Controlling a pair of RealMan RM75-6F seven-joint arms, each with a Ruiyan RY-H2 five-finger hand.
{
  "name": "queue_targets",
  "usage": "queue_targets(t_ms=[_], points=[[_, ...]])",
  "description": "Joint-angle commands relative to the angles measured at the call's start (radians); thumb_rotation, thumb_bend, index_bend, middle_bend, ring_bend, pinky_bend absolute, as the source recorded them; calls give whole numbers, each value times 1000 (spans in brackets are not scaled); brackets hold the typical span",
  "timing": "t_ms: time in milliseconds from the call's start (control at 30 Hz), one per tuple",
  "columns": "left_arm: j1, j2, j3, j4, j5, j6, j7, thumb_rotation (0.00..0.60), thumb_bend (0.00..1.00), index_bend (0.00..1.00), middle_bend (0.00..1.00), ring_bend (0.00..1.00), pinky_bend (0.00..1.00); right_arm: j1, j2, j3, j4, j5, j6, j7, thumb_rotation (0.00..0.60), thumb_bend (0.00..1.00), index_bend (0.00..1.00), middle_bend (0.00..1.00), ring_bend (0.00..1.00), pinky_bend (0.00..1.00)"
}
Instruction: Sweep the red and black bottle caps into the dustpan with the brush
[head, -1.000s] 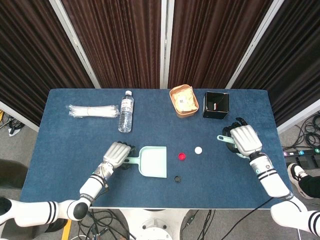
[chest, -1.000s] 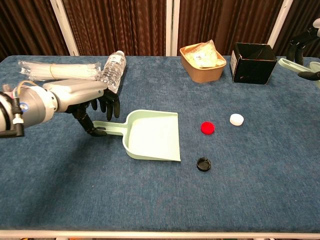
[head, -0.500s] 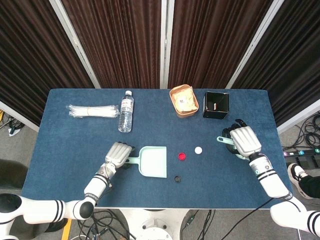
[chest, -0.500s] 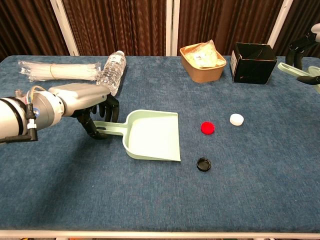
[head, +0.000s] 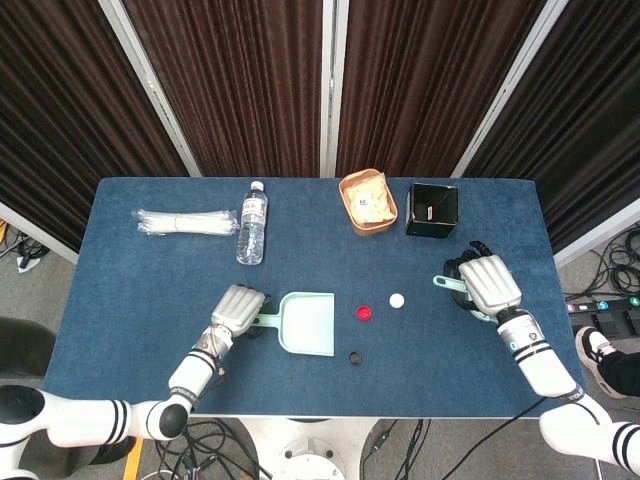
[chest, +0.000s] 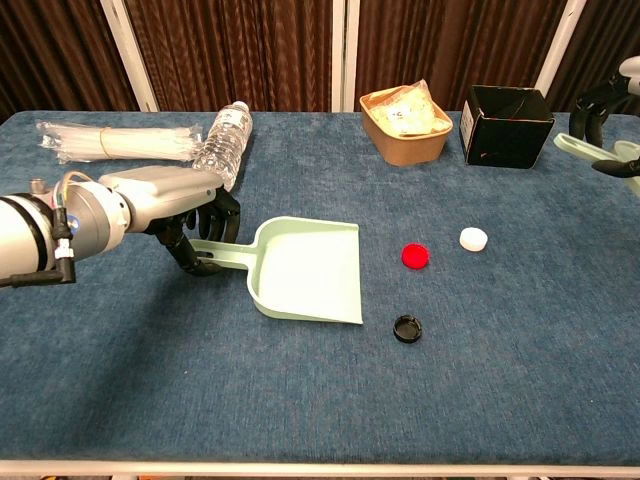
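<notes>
A pale green dustpan lies on the blue table, its open mouth facing right. My left hand grips the dustpan's handle. A red cap lies just right of the mouth, and a black cap sits nearer the front edge. My right hand holds the pale green brush at the table's right side, well clear of the caps. The bristles are hidden.
A white cap lies right of the red one. At the back stand a water bottle, a bundle of clear straws, a tan bowl and a black box.
My right hand with the brush has shifted slightly toward the table's middle. My left hand has settled closer around the dustpan handle. The caps and dustpan have stayed put.
</notes>
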Motion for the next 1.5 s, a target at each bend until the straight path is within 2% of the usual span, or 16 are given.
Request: queue_targets(t_ms=[33, 233, 433, 667, 967, 1500], points=[[1, 13, 3, -5, 11, -3, -11, 586, 369, 557, 550, 420, 368, 7, -9, -4, 10, -11, -11, 15, 600, 360, 751, 659, 305, 152], [-9, 67, 8, -33, 11, -30, -18, 589, 377, 562, 554, 420, 369, 57, -45, -8, 70, -91, -52, 114, 600, 405, 759, 661, 305, 151], [-34, 130, 11, -44, -21, -102, -32, 588, 379, 562, 554, 420, 367, 127, -139, -33, 188, -211, -80, 251, 600, 443, 783, 667, 305, 151], [-49, 179, 36, -43, 16, -178, -86, 589, 380, 562, 554, 420, 363, 161, -257, -68, 332, -304, -29, 411, 600, 460, 791, 676, 319, 151], [-78, 190, 45, -32, 33, -222, -130, 587, 381, 562, 554, 420, 363, 177, -350, -94, 422, -357, 45, 542, 600, 460, 798, 678, 319, 152], [-119, 180, 71, -22, -23, -206, -130, 588, 381, 562, 554, 420, 363, 248, -510, -113, 544, -404, 97, 739, 600, 460, 805, 682, 319, 151]])
